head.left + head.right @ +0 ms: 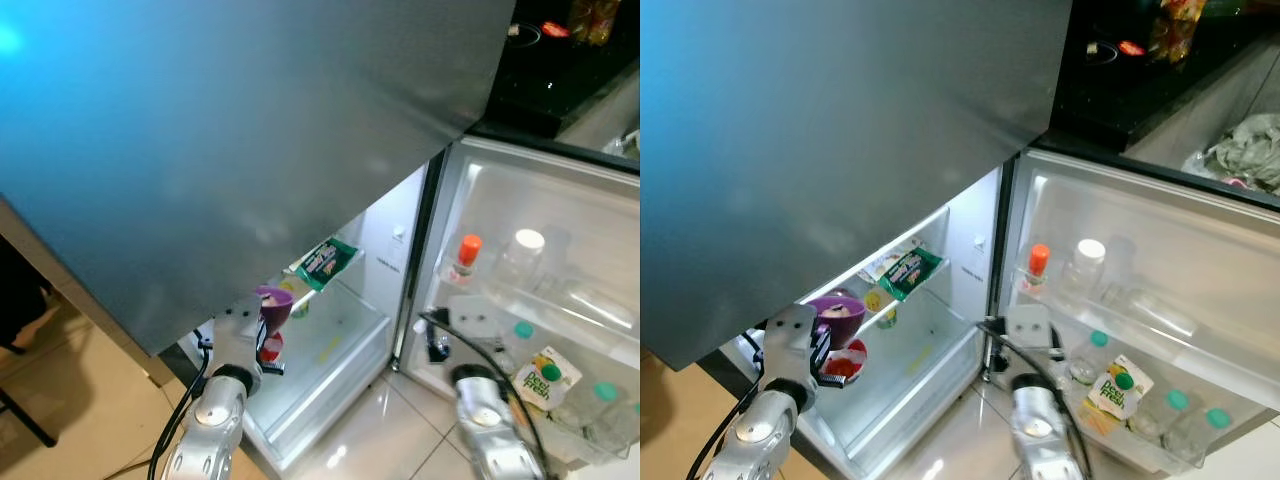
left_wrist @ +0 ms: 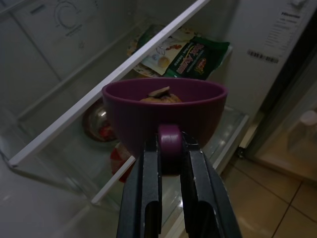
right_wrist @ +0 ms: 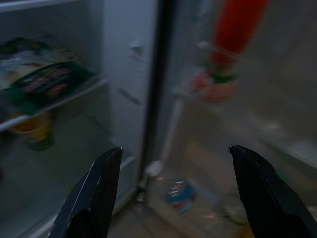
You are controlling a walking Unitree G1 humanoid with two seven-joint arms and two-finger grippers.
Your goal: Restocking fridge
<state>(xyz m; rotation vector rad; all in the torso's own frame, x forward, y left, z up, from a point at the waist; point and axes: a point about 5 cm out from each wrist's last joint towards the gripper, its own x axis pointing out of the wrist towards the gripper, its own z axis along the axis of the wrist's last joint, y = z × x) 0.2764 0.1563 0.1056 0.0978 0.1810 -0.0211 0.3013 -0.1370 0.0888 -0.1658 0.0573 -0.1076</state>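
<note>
Purple bowl (image 2: pixel 163 111) is going into fridge (image 1: pixel 330 350) | left gripper (image 2: pixel 169 148) is pinching its handle | right gripper (image 3: pixel 173 163) is hanging wide apart | next: probably setting it on shelf (image 2: pixel 99 94)

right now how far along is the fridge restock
Partly done. The fridge door is open, and a green packet already lies on the shelf, with bottles in the door racks, such as the orange-capped bottle. In hand: the left gripper is shut on the handle of a purple bowl with food in it, held in front of the shelf. Left: setting the bowl inside. The right gripper is open, holding nothing.
</note>
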